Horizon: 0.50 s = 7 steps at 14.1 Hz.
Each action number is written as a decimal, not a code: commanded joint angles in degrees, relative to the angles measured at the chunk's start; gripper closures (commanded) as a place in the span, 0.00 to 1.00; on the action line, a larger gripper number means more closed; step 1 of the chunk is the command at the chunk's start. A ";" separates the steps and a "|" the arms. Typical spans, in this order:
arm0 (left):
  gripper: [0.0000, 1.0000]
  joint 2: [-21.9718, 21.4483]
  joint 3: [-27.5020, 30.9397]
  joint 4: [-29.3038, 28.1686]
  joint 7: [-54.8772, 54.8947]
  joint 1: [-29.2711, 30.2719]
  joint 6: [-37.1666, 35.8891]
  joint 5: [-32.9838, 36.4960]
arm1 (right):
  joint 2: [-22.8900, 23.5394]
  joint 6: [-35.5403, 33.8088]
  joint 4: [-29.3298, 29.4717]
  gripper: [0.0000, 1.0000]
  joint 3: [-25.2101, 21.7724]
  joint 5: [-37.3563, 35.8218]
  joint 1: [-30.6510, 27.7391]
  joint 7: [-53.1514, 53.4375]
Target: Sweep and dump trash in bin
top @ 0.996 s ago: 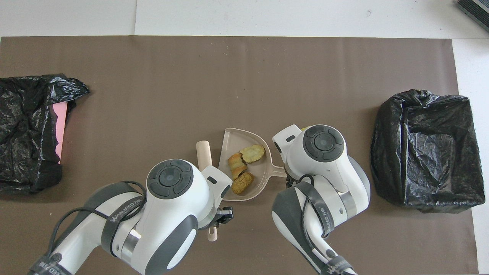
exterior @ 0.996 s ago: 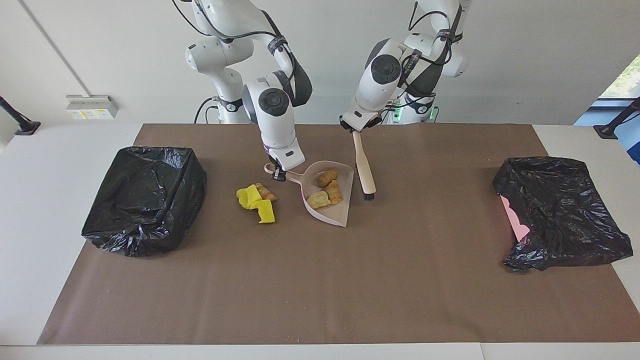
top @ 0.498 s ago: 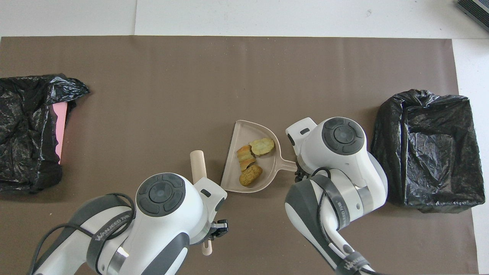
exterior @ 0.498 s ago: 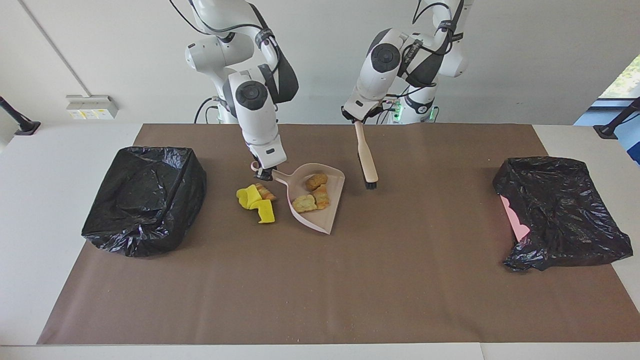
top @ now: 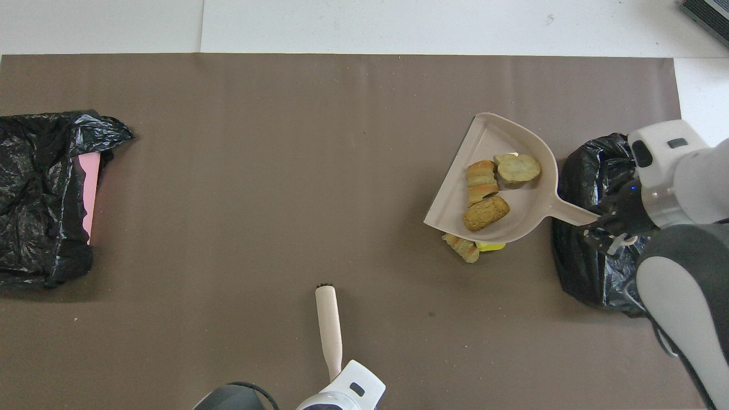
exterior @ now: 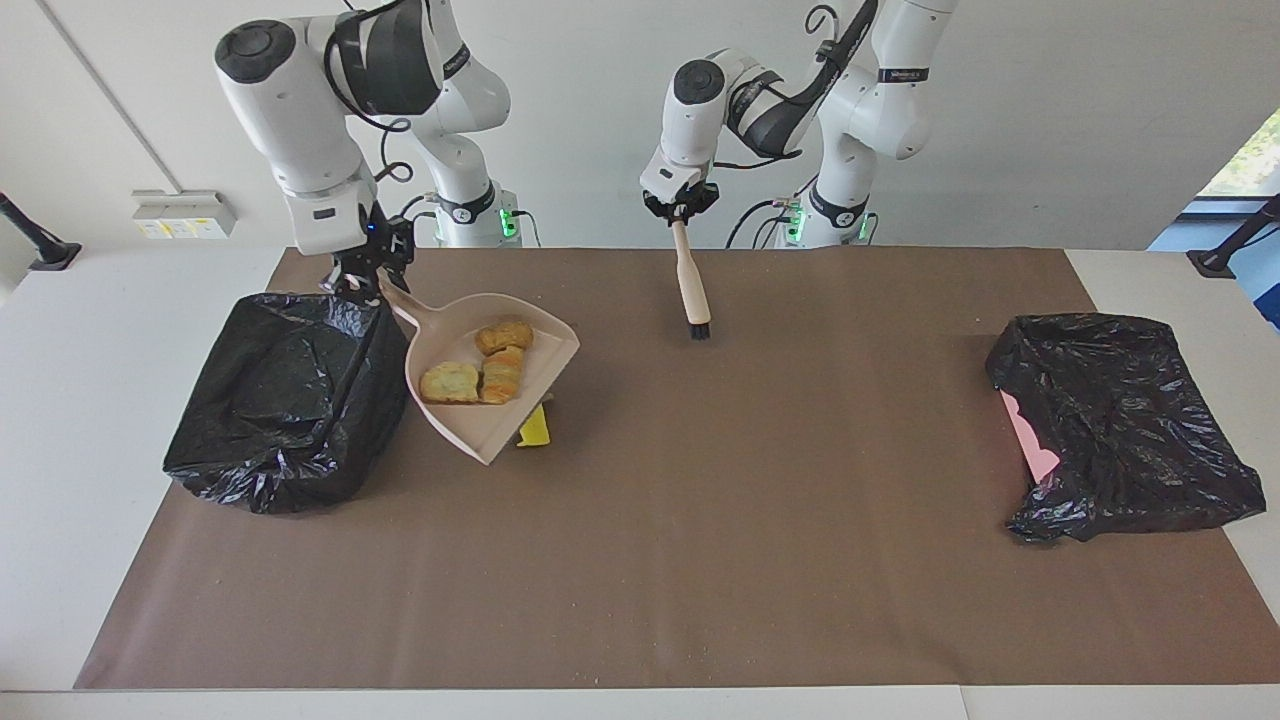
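Observation:
My right gripper (exterior: 368, 283) (top: 605, 220) is shut on the handle of the beige dustpan (exterior: 470, 425) (top: 490, 136). It holds the pan in the air, tilted, beside the black-bagged bin (exterior: 290, 400) (top: 575, 267). Three tan, crusty lumps of trash (exterior: 450, 382) (top: 486, 212) lie in the pan. Below the pan, a yellow scrap (exterior: 535, 430) (top: 491, 246) and a bread-like lump (top: 464, 248) rest on the mat. My left gripper (exterior: 681, 214) is shut on the top of the brush (exterior: 692, 290) (top: 329, 324), which hangs bristles down over the mat's robot side.
A second crumpled black bag (exterior: 1120, 420) (top: 40, 193) with a pink sheet showing at its edge lies at the left arm's end of the table. The brown mat (exterior: 700, 560) covers most of the tabletop.
The right arm has lifted the loaded dustpan and carried it toward the bin at its end of the table. The left arm has raised the brush and drawn it back toward the robots.

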 commanded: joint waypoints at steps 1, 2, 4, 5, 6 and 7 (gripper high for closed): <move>1.00 -1.28 0.68 -1.77 -1.51 -3.07 2.38 -0.27 | -1.07 -1.10 0.13 1.00 0.75 -0.64 -9.85 -10.29; 1.00 -1.20 0.77 -1.86 -1.42 -3.07 3.69 -1.67 | -1.07 -0.58 0.13 1.00 0.67 -1.07 -12.59 -14.16; 1.00 -0.93 0.68 -3.78 -1.25 -3.24 7.81 -2.82 | -1.16 0.74 0.13 1.00 0.75 -6.49 -16.99 -18.40; 1.00 -0.76 0.68 -4.23 -1.25 -4.03 9.22 -2.82 | -1.24 2.05 0.13 1.00 0.75 -9.22 -18.23 -19.29; 1.00 -0.23 0.77 -4.23 -1.25 -4.12 9.67 -2.91 | -1.25 3.11 0.05 1.00 0.75 -11.68 -19.02 -20.60; 1.00 -0.14 0.77 -4.32 -1.25 -4.12 9.94 -3.09 | -1.25 3.90 0.04 1.00 0.75 -13.62 -19.38 -21.48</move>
